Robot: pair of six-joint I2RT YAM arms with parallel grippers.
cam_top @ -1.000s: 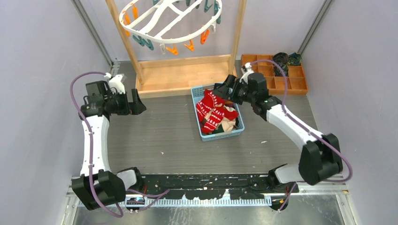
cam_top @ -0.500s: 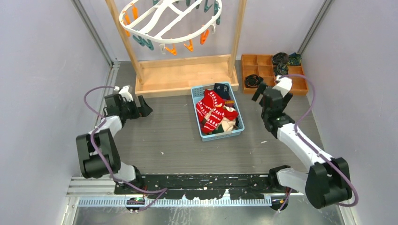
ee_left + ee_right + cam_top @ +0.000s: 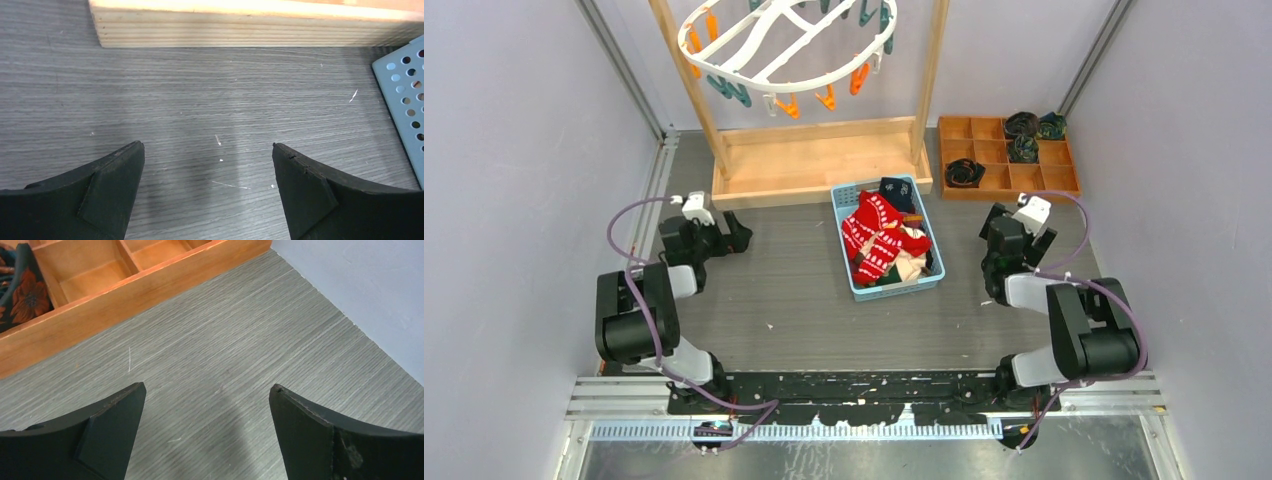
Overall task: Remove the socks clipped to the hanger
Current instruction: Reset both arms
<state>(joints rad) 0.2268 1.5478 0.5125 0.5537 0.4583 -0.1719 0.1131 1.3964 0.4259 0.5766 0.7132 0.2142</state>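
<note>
The white oval hanger [image 3: 784,40] hangs from the wooden rack at the back, with orange and teal clips [image 3: 794,104] dangling; I see no sock on any clip. The socks [image 3: 882,238], mostly red with white patterns, plus navy and beige, lie piled in a blue basket [image 3: 856,285] at mid-table. My left gripper [image 3: 736,232] is open and empty, low over the table left of the basket [image 3: 207,150]. My right gripper [image 3: 1019,225] is open and empty, low over the table right of the basket [image 3: 207,390].
The wooden rack base [image 3: 819,160] stands behind the basket and fills the top of the left wrist view [image 3: 250,25]. A wooden compartment tray [image 3: 1009,160] with dark rolled items [image 3: 25,295] sits at the back right. The basket corner [image 3: 405,100] and the side wall [image 3: 360,285] are near.
Both arms have folded back and down toward their bases. The right gripper left the basket's top and moved right, to beside the tray. The left gripper sank to the table.
</note>
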